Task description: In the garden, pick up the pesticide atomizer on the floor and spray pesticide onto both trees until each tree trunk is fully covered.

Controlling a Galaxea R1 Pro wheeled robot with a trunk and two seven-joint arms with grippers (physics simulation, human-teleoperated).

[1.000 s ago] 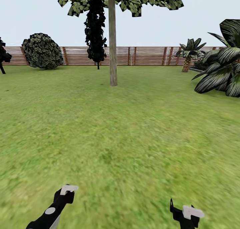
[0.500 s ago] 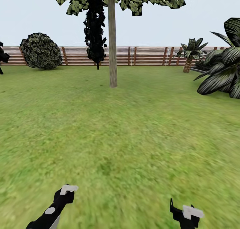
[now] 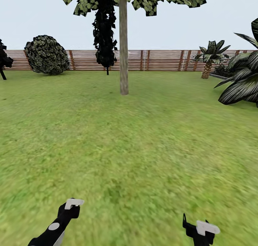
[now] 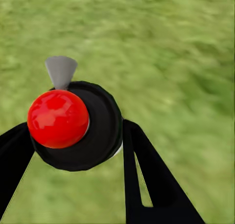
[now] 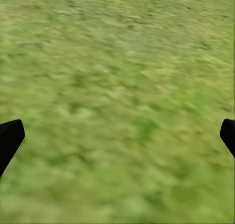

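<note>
In the left wrist view the pesticide atomizer (image 4: 73, 126) is a black round body with a red ball and a grey nozzle. My left gripper (image 4: 76, 133) is shut on it, low at the near left (image 3: 70, 207) over the grass floor (image 3: 136, 149). One tree with a thick grey-brown trunk (image 3: 124, 59) stands far ahead, its leaf clusters at the top edge. My right gripper (image 3: 197, 227) hangs low at the near right, and its fingers (image 5: 10, 138) stand wide open over bare grass.
A brown slat fence (image 3: 161, 60) closes the far side of the lawn. A thin dark tree (image 3: 104, 34) stands behind the trunk, a round bush (image 3: 46, 55) far left, a short palm (image 3: 208, 59) and a big-leaved plant (image 3: 243, 84) at the right.
The whole picture has slid a little to the right, so the camera has turned. Both grippers hold the same places in the view.
</note>
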